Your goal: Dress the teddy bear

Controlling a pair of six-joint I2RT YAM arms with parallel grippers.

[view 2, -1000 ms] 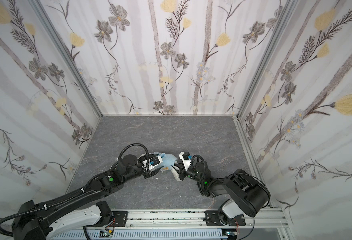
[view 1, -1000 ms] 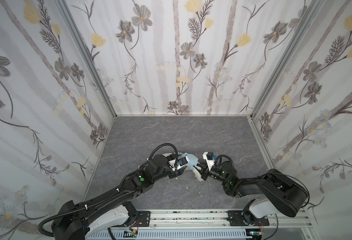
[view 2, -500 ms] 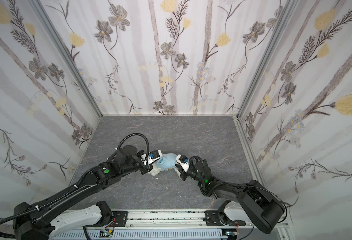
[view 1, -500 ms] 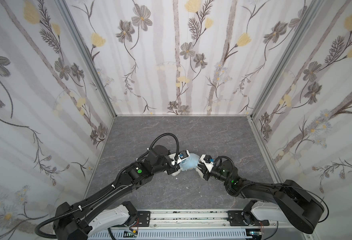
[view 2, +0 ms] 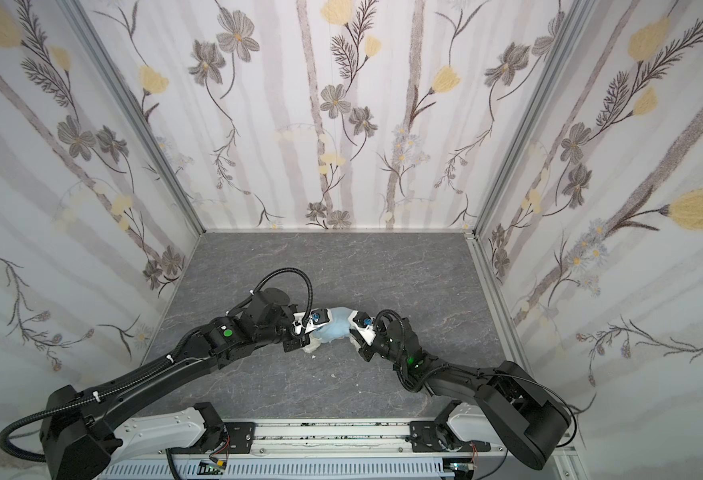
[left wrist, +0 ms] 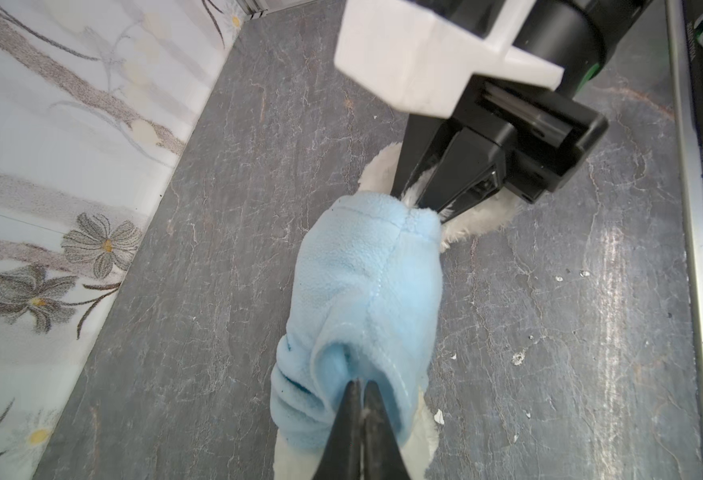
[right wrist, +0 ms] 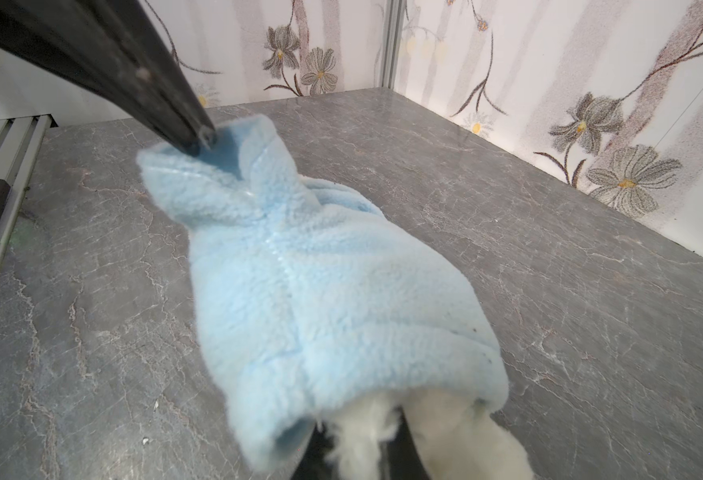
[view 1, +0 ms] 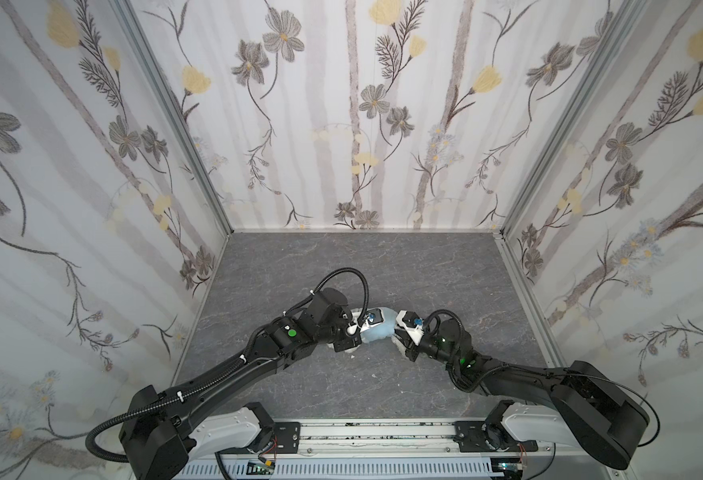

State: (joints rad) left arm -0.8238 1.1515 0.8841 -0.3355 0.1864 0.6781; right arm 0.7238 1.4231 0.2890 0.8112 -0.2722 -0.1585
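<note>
The teddy bear (right wrist: 466, 432) lies on the grey floor, mostly covered by a light-blue fleece hoodie (right wrist: 320, 291); only white fur shows at the hem and under the hood (left wrist: 420, 449). My left gripper (left wrist: 360, 384) is shut on the hood's edge, as the right wrist view also shows (right wrist: 202, 141). My right gripper (right wrist: 360, 453) is shut on a white furry leg below the hem, its black fingers (left wrist: 445, 178) pinching fur. In both top views the hoodie (view 1: 378, 330) (view 2: 335, 328) sits between the two wrists. The bear's face is hidden.
Flowered walls (view 1: 354, 124) enclose the grey marbled floor (view 1: 383, 266) on three sides. A metal rail (view 1: 374, 432) with both arm bases runs along the front edge. Small white crumbs (left wrist: 518, 357) lie scattered on the floor near the bear.
The left gripper has closed onto the hood's edge. The right gripper has turned but stayed almost in place, and the bundle has hardly shifted.
</note>
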